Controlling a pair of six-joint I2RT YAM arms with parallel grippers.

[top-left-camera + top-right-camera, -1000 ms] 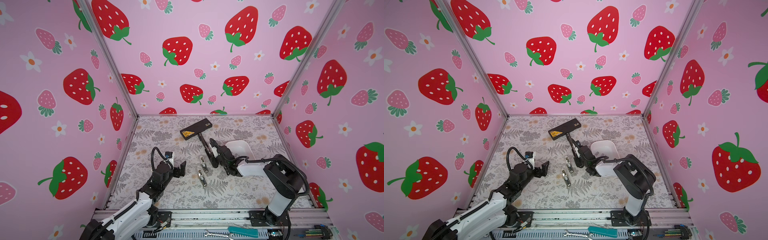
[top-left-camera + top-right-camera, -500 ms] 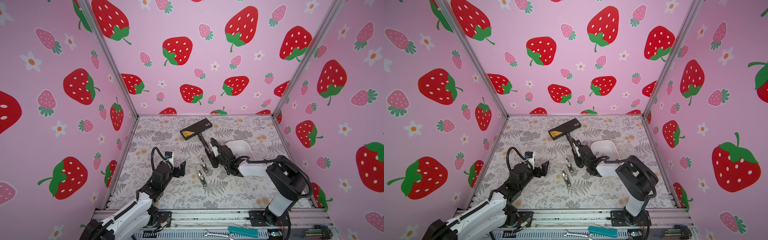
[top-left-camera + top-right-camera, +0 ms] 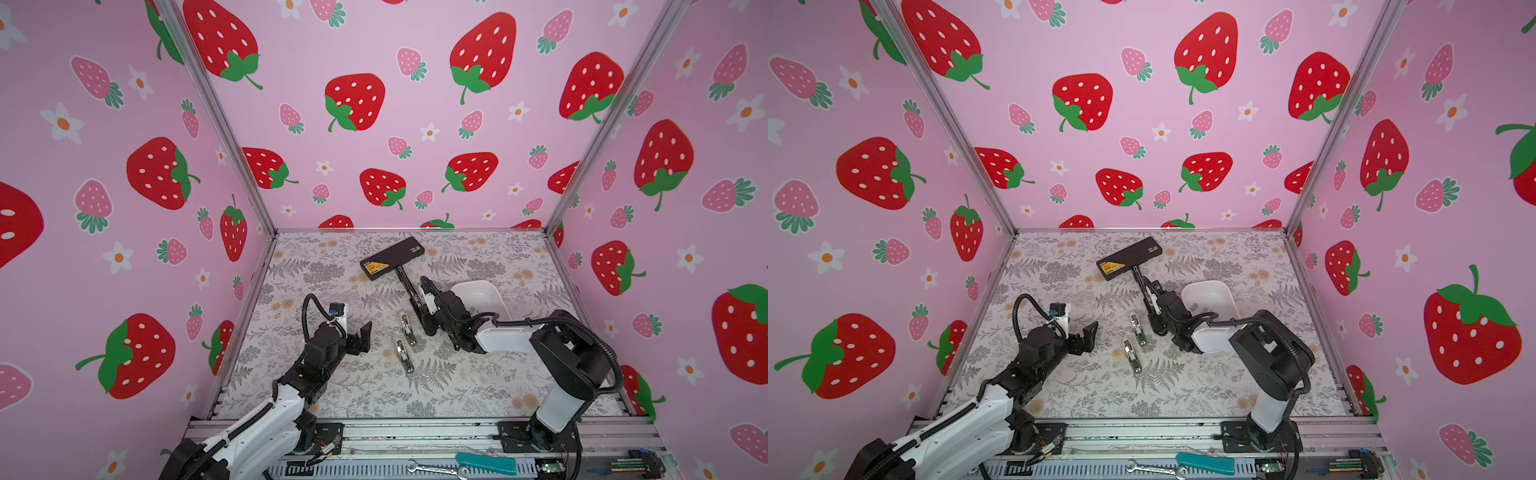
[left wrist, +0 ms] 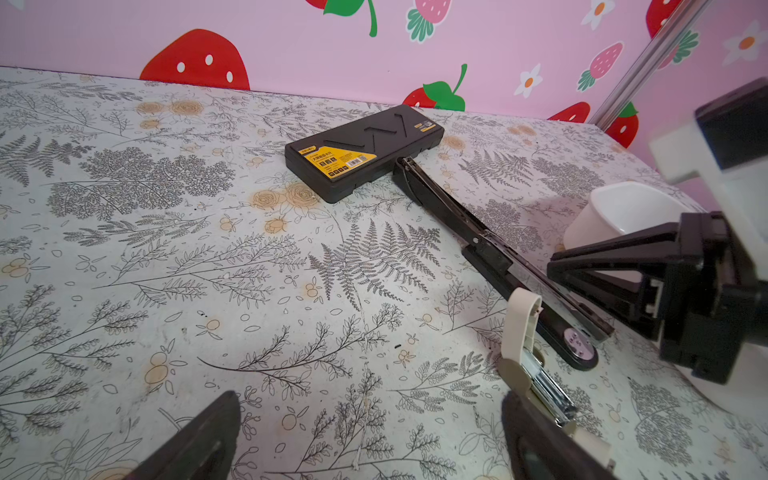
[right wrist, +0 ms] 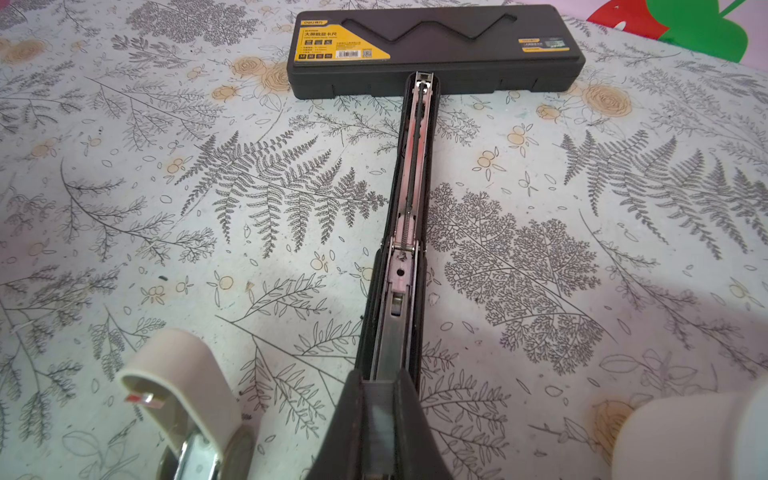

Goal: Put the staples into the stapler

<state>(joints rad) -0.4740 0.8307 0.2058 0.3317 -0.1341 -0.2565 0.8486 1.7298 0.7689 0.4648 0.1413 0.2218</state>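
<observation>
The staples [image 5: 378,415] are pinched between the closed jaws of the right gripper [image 5: 379,388], poised right at the near end of the open stapler [image 5: 415,166], mid-tabletop. The strip should be lined up with the channel, lowered flat and slid toward the far edge (the black case [image 5: 436,45] butts against that end and should brace it). A tilted strip would likely jam on the rail. The left gripper [image 3: 360,338] is spread wide, empty, nearer the left edge.
</observation>
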